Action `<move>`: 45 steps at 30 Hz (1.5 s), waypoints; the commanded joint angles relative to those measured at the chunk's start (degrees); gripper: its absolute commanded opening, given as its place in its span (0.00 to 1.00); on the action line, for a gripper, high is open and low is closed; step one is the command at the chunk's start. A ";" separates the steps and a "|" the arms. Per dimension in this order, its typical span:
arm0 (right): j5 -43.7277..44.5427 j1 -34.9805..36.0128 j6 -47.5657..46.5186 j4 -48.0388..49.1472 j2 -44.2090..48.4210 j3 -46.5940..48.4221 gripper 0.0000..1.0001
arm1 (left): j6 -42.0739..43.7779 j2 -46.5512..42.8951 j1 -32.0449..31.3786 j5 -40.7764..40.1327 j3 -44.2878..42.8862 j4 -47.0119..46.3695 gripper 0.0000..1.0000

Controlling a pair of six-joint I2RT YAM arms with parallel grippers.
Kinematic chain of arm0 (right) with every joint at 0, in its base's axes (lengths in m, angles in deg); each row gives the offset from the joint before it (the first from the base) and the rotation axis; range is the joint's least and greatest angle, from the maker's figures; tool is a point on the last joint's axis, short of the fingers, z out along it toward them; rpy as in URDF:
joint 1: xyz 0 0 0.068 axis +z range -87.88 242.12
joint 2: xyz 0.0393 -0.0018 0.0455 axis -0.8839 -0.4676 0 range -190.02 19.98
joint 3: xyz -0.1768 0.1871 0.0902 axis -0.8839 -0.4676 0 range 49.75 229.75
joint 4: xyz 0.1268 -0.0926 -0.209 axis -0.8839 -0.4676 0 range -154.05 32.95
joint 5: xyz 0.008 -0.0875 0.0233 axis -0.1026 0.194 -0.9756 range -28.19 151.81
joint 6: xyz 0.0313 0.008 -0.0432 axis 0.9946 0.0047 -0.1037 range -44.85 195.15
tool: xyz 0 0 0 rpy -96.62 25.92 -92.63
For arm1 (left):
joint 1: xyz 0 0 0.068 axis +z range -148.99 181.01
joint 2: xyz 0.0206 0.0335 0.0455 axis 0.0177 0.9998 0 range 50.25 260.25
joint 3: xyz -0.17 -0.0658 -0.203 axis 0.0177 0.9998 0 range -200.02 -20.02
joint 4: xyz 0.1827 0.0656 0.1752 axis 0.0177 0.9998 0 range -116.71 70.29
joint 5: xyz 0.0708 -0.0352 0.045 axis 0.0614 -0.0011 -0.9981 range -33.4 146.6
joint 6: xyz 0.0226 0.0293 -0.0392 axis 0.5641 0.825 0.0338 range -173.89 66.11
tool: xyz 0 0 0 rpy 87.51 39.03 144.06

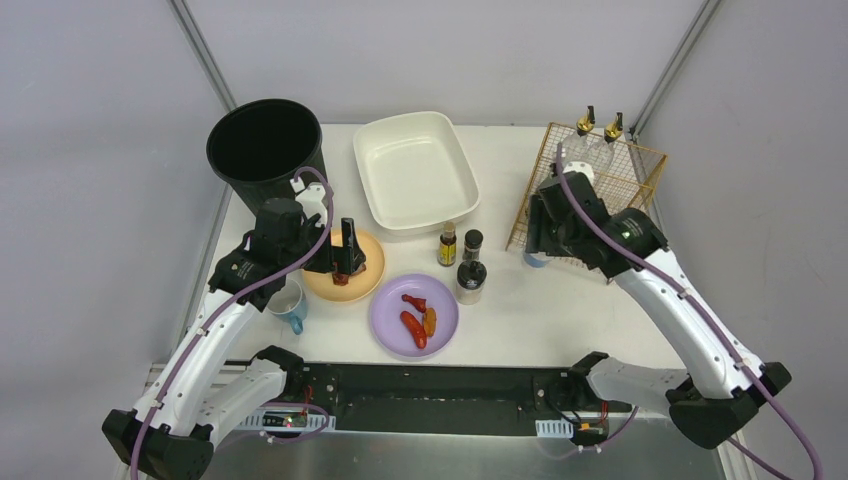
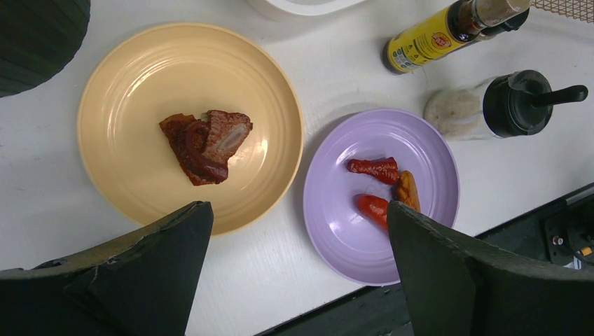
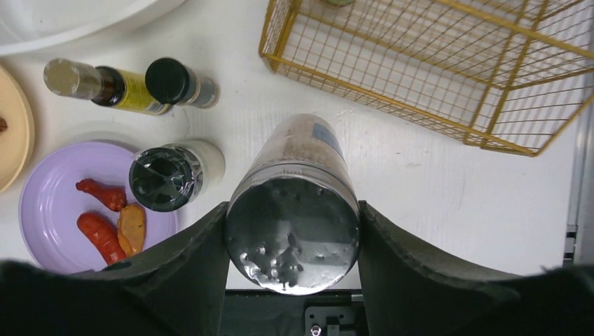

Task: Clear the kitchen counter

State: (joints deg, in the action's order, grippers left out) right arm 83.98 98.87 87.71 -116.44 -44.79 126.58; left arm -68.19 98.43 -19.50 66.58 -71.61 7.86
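**Two robot arms clearing a cluttered counter, with several chances for a spill**

The white counter [image 1: 520, 310] fills the middle of the overhead view. Nearest the arms, a mug [image 1: 288, 305] sits on it just beside the left forearm, where a swing of that arm could knock it over. Next to it, a purple plate [image 1: 445, 300] of red and orange food pieces [image 1: 412, 325] nearly touches a yellow plate [image 2: 126, 105]. The left tool [image 1: 342, 262] hangs over the yellow plate, fingers spread wide above a sauced chunk of meat [image 2: 205, 145]. A pinch there could smear the sauce or shove one plate into the other.

Further back, three condiment bottles [image 1: 447, 245] stand close together. To the right, the right tool [image 3: 293, 206] pinches a steel-capped shaker [image 3: 301, 161] by its smooth round sides, just in front of a gold wire rack [image 1: 620, 170]. The shaker may slide or twist in that grip. It could also catch the rack's top wire and topple the two bottles [image 1: 590, 130] inside. A white basin [image 1: 415, 170] and a black bin [image 1: 265, 145] stand at the back.
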 commanded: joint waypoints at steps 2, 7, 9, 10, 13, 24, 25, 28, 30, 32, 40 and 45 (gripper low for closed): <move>6.85 -4.24 -2.98 -2.64 2.85 7.61 0.20 | 0.20 -0.78 0.65 0.79 -0.47 -0.64 1.00; 5.37 -13.11 -5.98 -2.66 2.51 11.93 0.18 | 0.07 -1.15 0.59 1.25 -0.38 -0.64 1.00; 4.94 -16.47 -7.09 -2.02 2.02 13.67 0.18 | -0.02 -1.32 0.52 1.44 -0.38 -0.64 1.00; 4.91 -18.00 -7.55 -1.38 1.71 14.50 0.18 | -0.02 -1.40 0.55 1.52 -0.41 -0.68 1.00; 3.15 -22.80 -7.81 2.17 0.62 15.31 0.19 | -0.11 -1.44 0.56 1.79 -0.56 -0.73 1.00; -3.11 -32.29 -6.44 8.78 -8.86 21.86 0.16 | -0.18 -2.68 0.56 1.82 -0.35 -0.64 1.00; -3.17 -32.42 -6.34 8.92 -9.76 22.61 0.15 | -0.19 -2.78 0.54 1.85 -0.27 -0.64 1.00; -3.51 -32.86 -6.24 9.80 -11.74 23.77 0.15 | -0.14 -3.00 0.52 1.77 -0.16 -0.64 1.00; -3.96 -33.08 -6.16 11.39 -12.31 22.99 0.16 | -0.17 -3.09 0.47 1.80 -0.17 -0.64 1.00; -4.38 -33.19 -5.79 13.53 -12.75 21.21 0.16 | -0.22 -3.09 0.47 1.83 -0.12 -0.64 1.00; -6.15 -33.19 -3.60 17.90 -14.55 14.95 0.14 | -0.11 -2.94 0.47 1.77 -0.15 -0.64 1.00; -7.49 -33.24 -2.18 19.84 -15.56 11.34 0.14 | -0.11 -2.69 0.47 1.66 -0.20 -0.64 1.00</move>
State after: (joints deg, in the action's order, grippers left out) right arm 77.45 65.96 83.42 -103.22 -60.53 139.15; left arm -68.21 96.18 -19.50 67.08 -71.61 7.88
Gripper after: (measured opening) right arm 0.614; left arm 0.995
